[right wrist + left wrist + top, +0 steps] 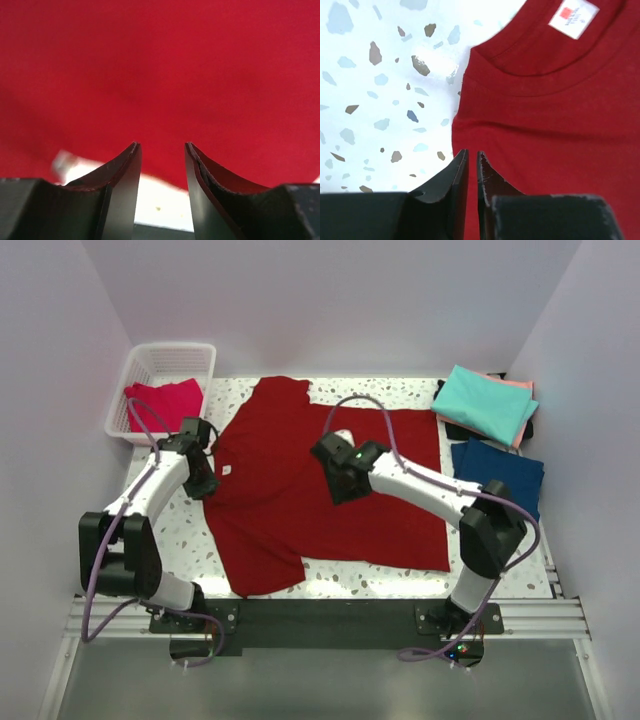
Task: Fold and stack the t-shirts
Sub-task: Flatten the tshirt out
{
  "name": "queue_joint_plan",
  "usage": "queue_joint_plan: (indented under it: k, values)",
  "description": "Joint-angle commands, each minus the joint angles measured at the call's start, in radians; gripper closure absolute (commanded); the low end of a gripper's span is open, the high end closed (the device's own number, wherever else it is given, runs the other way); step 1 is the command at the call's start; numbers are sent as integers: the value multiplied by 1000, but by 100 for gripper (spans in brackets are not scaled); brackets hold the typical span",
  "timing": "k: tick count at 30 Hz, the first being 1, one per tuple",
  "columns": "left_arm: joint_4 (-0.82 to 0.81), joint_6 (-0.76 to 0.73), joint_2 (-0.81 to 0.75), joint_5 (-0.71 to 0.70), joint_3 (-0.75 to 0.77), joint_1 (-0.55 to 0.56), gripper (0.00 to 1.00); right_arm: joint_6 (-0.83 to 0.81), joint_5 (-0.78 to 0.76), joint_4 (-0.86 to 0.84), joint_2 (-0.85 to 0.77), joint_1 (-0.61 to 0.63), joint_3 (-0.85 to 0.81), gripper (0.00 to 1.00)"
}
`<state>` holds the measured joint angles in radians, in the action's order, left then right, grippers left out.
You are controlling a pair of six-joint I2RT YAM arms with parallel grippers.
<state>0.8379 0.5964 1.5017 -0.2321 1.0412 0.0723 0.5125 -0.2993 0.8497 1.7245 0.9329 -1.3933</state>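
A large dark red t-shirt (320, 490) lies spread across the middle of the table, its collar and white label (574, 16) toward the left. My left gripper (207, 483) sits at the shirt's left edge by the collar. Its fingers (472, 152) stand nearly together with nothing in the narrow gap. My right gripper (340, 485) hovers over the shirt's middle, its jaws (161, 144) open with nothing between them. A pinkish-red t-shirt (165, 400) lies in the basket. A folded teal t-shirt (485, 405) rests on a salmon pink one (522, 390), with a navy one (498, 472) in front.
The white lattice basket (170, 352) stands at the back left corner. Pale walls close in the table on the left, back and right. Speckled tabletop (380, 80) shows left of the red shirt's collar.
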Motion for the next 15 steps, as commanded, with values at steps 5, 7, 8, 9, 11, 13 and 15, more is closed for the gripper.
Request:
queue_joint_plan:
  k: [5, 7, 8, 9, 11, 13, 15]
  values:
    - [-14, -76, -97, 65, -47, 41, 80, -58, -9, -49, 136, -273, -89, 55]
    - [-8, -72, -104, 66, -73, 81, 80, -68, -3, -52, 141, -321, -70, 54]
    - [-5, -66, -109, 66, -104, 101, 81, -71, 6, -64, 139, -338, -58, 52]
    - [-5, -60, -116, 59, -121, 124, 81, -75, 37, -73, 130, -373, -26, 51]
    - [-3, -23, -126, 53, -167, 194, 81, -77, 66, -103, 118, -420, 11, 49]
    - [-6, 8, -124, 59, -194, 236, 81, -84, 86, -115, 107, -439, 48, 49]
    - [-10, 28, -115, 45, -225, 262, 81, -89, 89, -130, 109, -451, 68, 48]
